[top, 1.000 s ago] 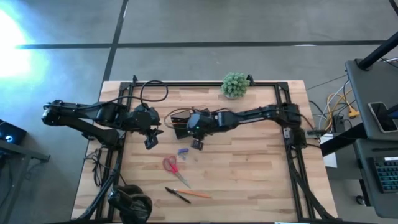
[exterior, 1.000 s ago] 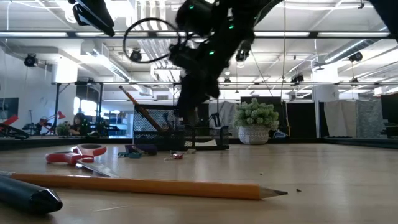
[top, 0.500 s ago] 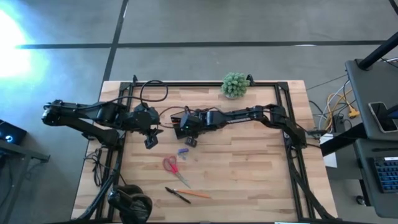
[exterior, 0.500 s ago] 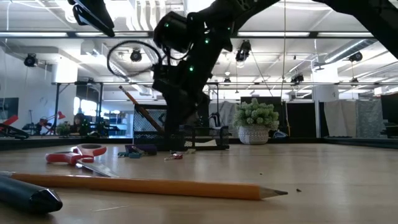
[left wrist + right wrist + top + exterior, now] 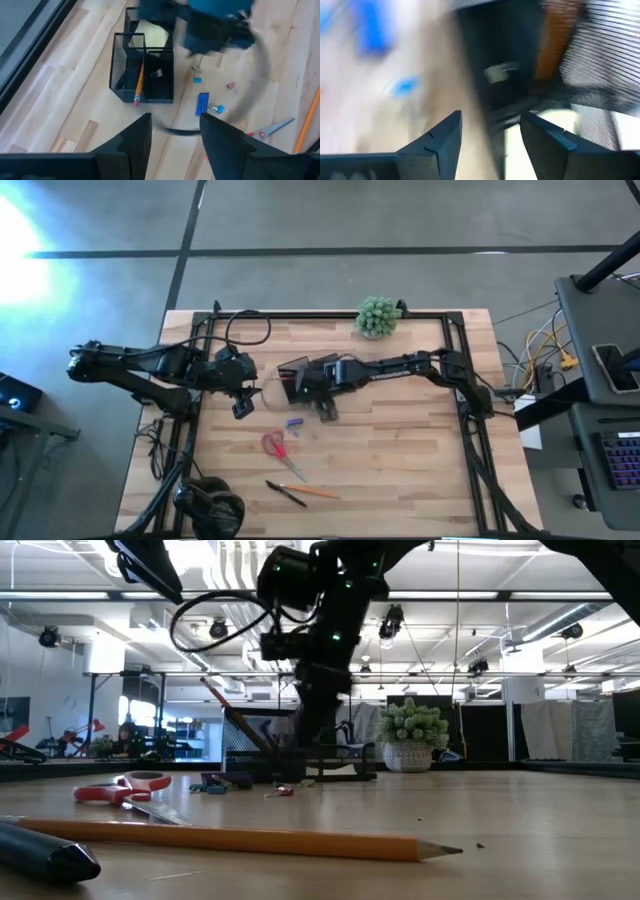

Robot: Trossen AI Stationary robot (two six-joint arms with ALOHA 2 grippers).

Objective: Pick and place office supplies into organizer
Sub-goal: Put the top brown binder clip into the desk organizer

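Organizer [image 5: 142,70] of black wire mesh, boxy compartments, wooden pencil [image 5: 138,83] inside

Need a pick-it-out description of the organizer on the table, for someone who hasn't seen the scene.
Start at the round green plant on the far edge of the wooden table, then move toward the table's middle, where the right gripper hovers. Beside it sits the black wire-mesh organizer box, already holding an orange pencil. It is the only mesh container; the headphones at the near-left corner are solid and rounded.

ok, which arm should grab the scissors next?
Probably left. The left hand is open and empty. The right hand is also open but by the organizer.
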